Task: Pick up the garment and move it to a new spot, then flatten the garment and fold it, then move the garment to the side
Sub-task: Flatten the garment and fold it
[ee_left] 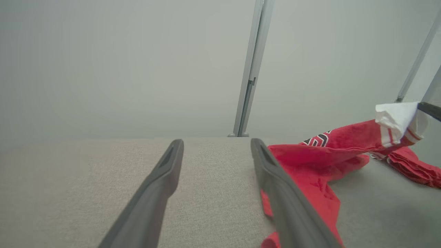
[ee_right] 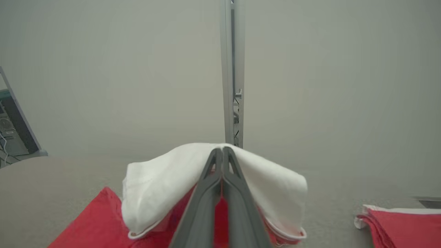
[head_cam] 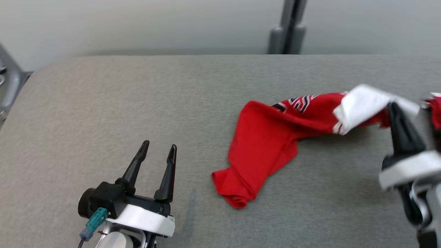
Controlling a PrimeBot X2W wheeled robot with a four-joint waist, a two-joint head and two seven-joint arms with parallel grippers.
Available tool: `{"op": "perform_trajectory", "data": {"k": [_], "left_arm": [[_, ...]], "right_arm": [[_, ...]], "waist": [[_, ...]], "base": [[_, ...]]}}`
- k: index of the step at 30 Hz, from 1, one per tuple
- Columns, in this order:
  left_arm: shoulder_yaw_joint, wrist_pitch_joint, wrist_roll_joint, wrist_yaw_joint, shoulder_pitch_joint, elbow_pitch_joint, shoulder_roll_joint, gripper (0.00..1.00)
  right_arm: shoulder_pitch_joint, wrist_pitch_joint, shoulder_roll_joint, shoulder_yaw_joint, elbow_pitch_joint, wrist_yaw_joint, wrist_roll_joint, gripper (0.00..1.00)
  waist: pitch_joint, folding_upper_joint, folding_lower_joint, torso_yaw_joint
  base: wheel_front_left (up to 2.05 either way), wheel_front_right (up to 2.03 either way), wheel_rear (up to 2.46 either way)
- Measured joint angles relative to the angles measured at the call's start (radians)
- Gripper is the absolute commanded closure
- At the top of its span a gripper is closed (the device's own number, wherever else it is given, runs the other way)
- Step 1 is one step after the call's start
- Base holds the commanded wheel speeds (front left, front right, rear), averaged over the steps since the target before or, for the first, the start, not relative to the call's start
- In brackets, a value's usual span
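The garment (head_cam: 265,137) is a red shirt with a white sleeve and a black-and-white print, lying crumpled on the grey cloth table (head_cam: 137,103), right of centre. My right gripper (head_cam: 392,105) is shut on its white sleeve (head_cam: 361,103) and holds that end lifted off the table. In the right wrist view the closed fingertips (ee_right: 222,151) pinch the white fabric (ee_right: 162,182), with red cloth (ee_right: 100,224) hanging below. My left gripper (head_cam: 161,145) rests open over bare table at the lower left, well clear of the garment (ee_left: 317,162).
A grey metal post (head_cam: 288,27) stands behind the table's far edge. More red cloth (ee_right: 403,224) lies on the table at the far right. The table's left half is bare, with a frame part (head_cam: 8,82) at its left corner.
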Motion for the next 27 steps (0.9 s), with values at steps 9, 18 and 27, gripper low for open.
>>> {"op": "perform_trajectory", "data": {"k": [9,18,27], "left_arm": [[0.015,0.000,0.005,-0.008,0.002,0.006,0.000,0.00],[-0.003,0.000,0.008,-0.016,0.002,0.026,0.000,0.00],[-0.015,0.000,0.008,-0.021,0.023,0.038,-0.001,0.00]], "right_arm": [[0.255,0.000,-0.049,0.022,0.030,0.000,0.042,1.00],[0.277,0.008,-0.048,-0.005,0.295,0.000,0.032,1.00],[0.199,0.021,-0.027,-0.049,0.482,0.000,0.016,0.00]], "waist": [[-0.040,0.0000,0.0000,-0.123],[-0.057,0.0000,0.0000,-0.151],[-0.091,0.0000,0.0000,-0.133]], "base": [[0.00,0.00,0.00],[0.00,0.00,0.00],[0.00,0.00,0.00]]}}
